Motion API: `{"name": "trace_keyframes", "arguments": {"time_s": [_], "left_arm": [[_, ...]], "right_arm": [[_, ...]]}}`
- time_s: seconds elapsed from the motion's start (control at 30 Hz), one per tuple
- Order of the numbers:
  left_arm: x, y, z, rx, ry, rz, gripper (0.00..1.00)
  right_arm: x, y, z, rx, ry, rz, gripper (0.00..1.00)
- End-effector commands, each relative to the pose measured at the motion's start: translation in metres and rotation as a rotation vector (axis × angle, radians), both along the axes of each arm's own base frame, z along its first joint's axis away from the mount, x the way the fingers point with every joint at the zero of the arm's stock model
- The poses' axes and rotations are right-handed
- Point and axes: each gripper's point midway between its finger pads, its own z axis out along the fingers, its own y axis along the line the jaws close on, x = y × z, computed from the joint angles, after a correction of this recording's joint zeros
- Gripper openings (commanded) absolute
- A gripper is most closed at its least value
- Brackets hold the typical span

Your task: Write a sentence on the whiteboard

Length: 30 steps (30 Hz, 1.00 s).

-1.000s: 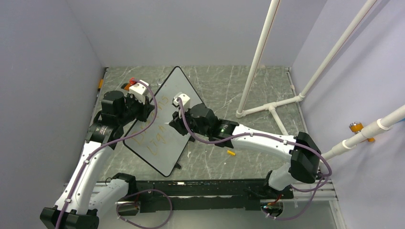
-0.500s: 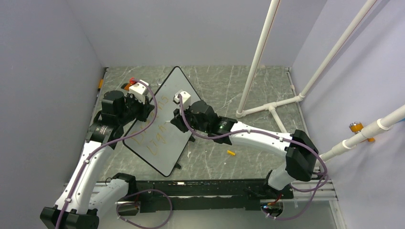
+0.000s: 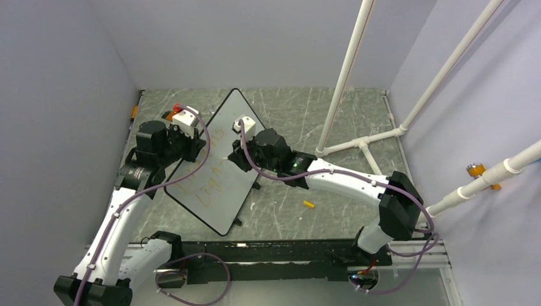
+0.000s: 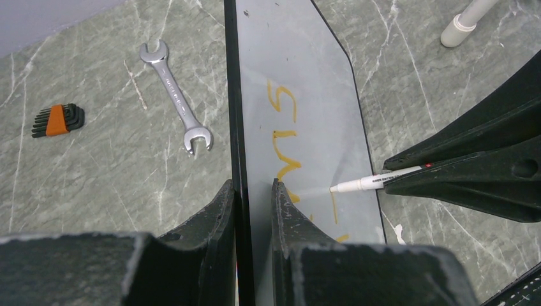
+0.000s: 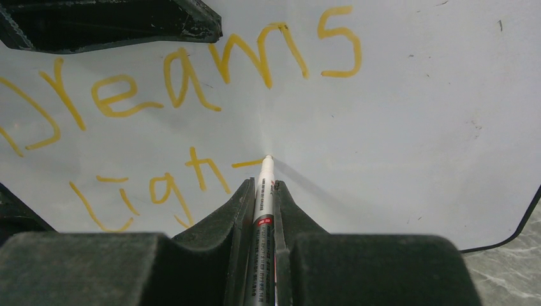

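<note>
The large white rectangular whiteboard with a thin black rim (image 3: 224,213) sits askew on the green marbled table (image 3: 332,121). The left gripper (image 4: 254,197) is clamped on the board's rim, one finger on each face. The right gripper (image 5: 263,191) is closed around a slim white marker (image 5: 266,173), whose tip touches the board's face. The orange-yellow handwritten sentence (image 5: 194,86) reads "Dreams", with "Ligh" and a short dash below, ending at that tip. A silver wrench (image 4: 175,95) lies just outside the clamped rim. A small orange piece (image 3: 309,204), possibly a cap, lies right of the board.
</note>
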Motion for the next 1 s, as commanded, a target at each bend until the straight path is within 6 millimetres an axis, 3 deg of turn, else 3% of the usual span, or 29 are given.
{"name": "trace_keyframes", "arguments": {"time_s": [0.0,0.37,0.97], "left_arm": [[-0.026,-0.007,-0.046,0.078,0.157,-0.104,0.00],[-0.026,-0.006,-0.045,0.079,0.157,-0.101,0.00],[-0.026,-0.006,-0.045,0.079,0.155,-0.102,0.00]], "right_arm": [[0.005,0.005,0.032,0.069,-0.058,-0.001,0.00],[-0.002,-0.006,0.056,0.119,-0.068,-0.004,0.00],[0.000,0.011,0.072,0.163,-0.064,0.026,0.00]]}}
